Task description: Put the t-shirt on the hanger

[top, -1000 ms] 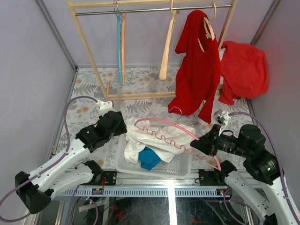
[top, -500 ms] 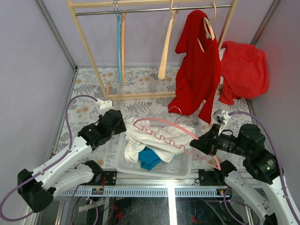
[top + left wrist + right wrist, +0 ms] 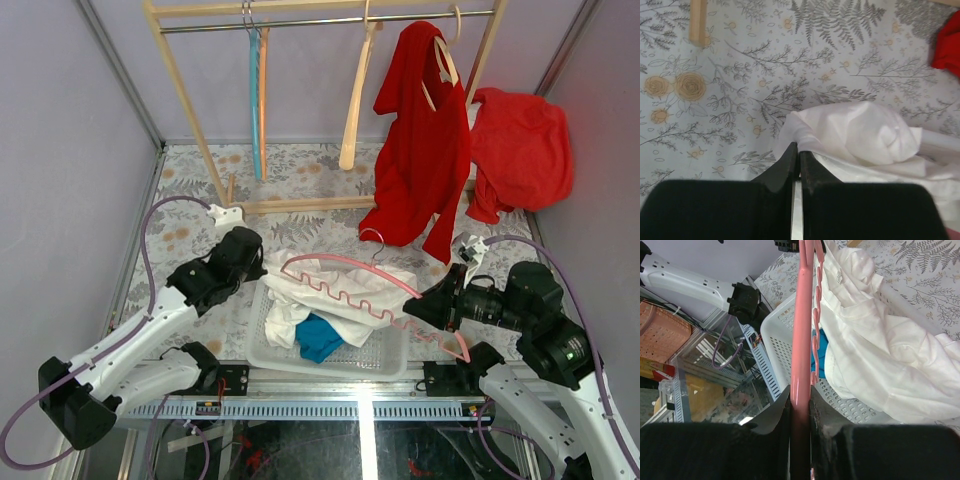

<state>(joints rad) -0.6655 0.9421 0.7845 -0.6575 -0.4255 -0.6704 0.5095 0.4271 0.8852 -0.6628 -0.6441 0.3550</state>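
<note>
The white t-shirt [image 3: 345,285] lies crumpled over the far rim of a white basket [image 3: 385,358]; it also fills the right of the left wrist view [image 3: 860,130] and the right wrist view [image 3: 880,340]. My left gripper [image 3: 262,270] sits at the shirt's left edge, shut, its tips [image 3: 795,147] pinching a fold of the cloth. The pale pink hanger [image 3: 352,303] lies slanted over the shirt, metal hook toward the rack. My right gripper [image 3: 412,306] is shut on its right arm, the pink bar [image 3: 801,340] running up between the fingers [image 3: 800,397].
A blue cloth [image 3: 318,336] lies in the basket under the shirt. At the back stands a wooden rack [image 3: 190,90] with a light blue hanger [image 3: 255,100], a beige wooden hanger [image 3: 355,110] and a red garment [image 3: 420,150]. Another red garment [image 3: 520,150] lies heaped at the right.
My left gripper has shut on the shirt's edge after standing open, and it crept slightly toward the shirt. The right gripper and hanger have barely shifted.
</note>
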